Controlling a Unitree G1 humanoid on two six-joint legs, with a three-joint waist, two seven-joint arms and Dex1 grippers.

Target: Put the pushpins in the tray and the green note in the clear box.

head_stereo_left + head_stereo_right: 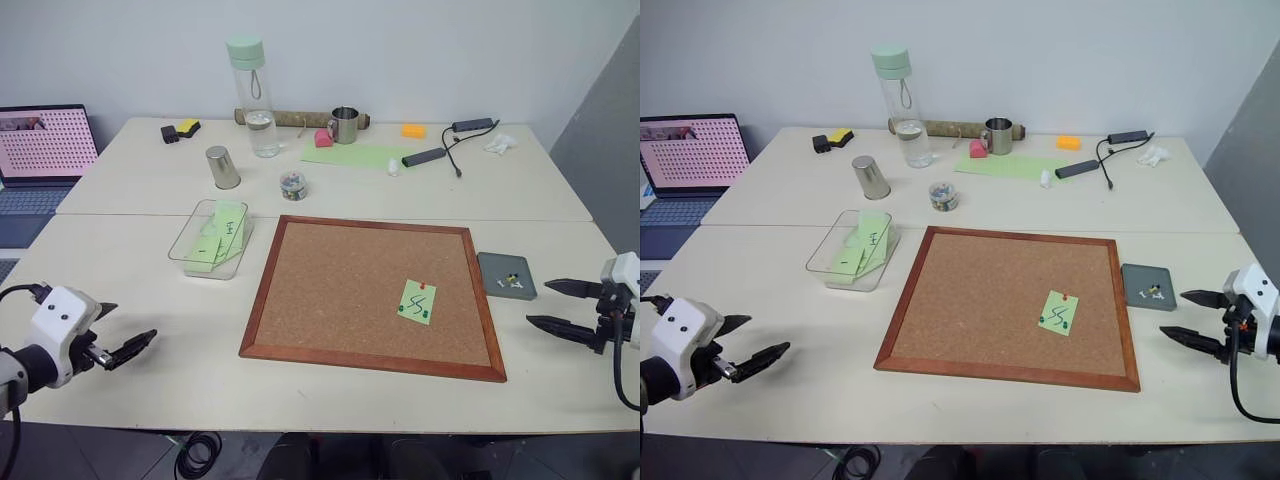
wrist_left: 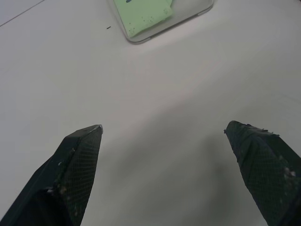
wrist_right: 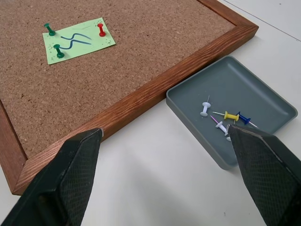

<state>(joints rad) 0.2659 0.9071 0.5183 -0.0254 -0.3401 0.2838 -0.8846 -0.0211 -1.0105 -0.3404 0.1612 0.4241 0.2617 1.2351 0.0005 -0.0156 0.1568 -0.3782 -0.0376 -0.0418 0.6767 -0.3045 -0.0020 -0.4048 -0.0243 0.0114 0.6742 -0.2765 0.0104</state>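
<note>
On the cork board (image 1: 375, 290), toward its right side, the green note (image 1: 417, 301) sits pinned by three pushpins (image 3: 101, 30), one red at its upper corner and two dark green along the lower edge. Nothing of the task looks begun: the note is fixed, so the step in hand is pulling the first pin. The tray (image 1: 506, 275) lies on the surface just beside the board's right frame and already carries a few loose pins. The clear box (image 1: 208, 238), with other green notes inside, lies off the board's left edge. The right claw (image 1: 560, 305) hovers spread wide and empty, near the tray and apart from the note. The left claw (image 1: 120, 350) hangs equally wide and empty, near the front edge, well short of the box. Next, I judge, the right claw must reach left over the frame and narrow precisely on one tiny pin head.
</note>
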